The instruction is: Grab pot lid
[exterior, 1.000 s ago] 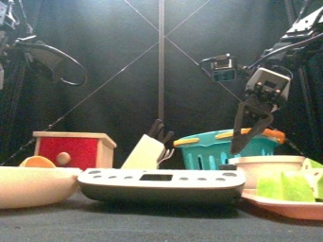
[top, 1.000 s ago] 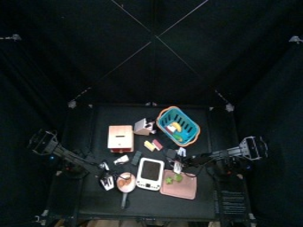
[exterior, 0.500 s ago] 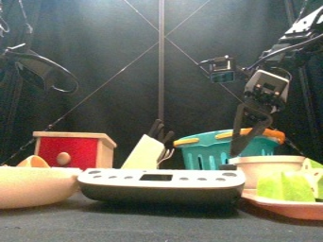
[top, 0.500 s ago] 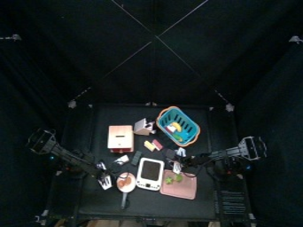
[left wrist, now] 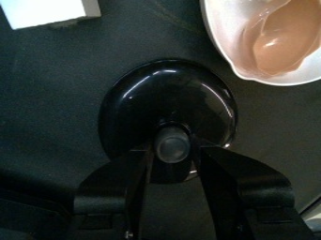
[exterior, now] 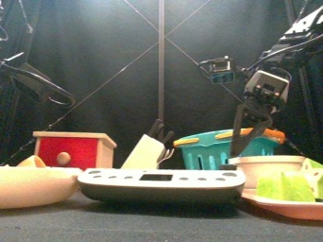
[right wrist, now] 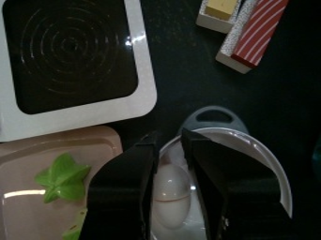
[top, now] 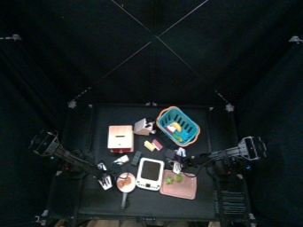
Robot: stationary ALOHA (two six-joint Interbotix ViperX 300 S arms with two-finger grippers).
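The black pot lid [left wrist: 170, 103] lies flat on the table beside a cream bowl [left wrist: 269, 42]. Its round knob [left wrist: 172, 145] sits between the jaws of my left gripper [left wrist: 174, 161], which stand open on both sides of it. In the top view the left gripper [top: 104, 180] is at the table's front left, next to the bowl [top: 126, 182]. In the front view the bowl [exterior: 32, 184] hides the lid. My right gripper [right wrist: 172, 155] rests above a white cup [right wrist: 238, 141], and a pale oval thing shows beneath it.
A white cooktop [top: 149, 173] lies front centre. A pink tray of greens [top: 182, 186] is front right and a red box [top: 120, 136] is left of centre. A teal basket [top: 178, 124] stands at the back. Striped and yellow blocks [right wrist: 245, 33] lie near the cup.
In the front view the left arm and its cable have sunk lower at the left edge. The right arm has not moved.
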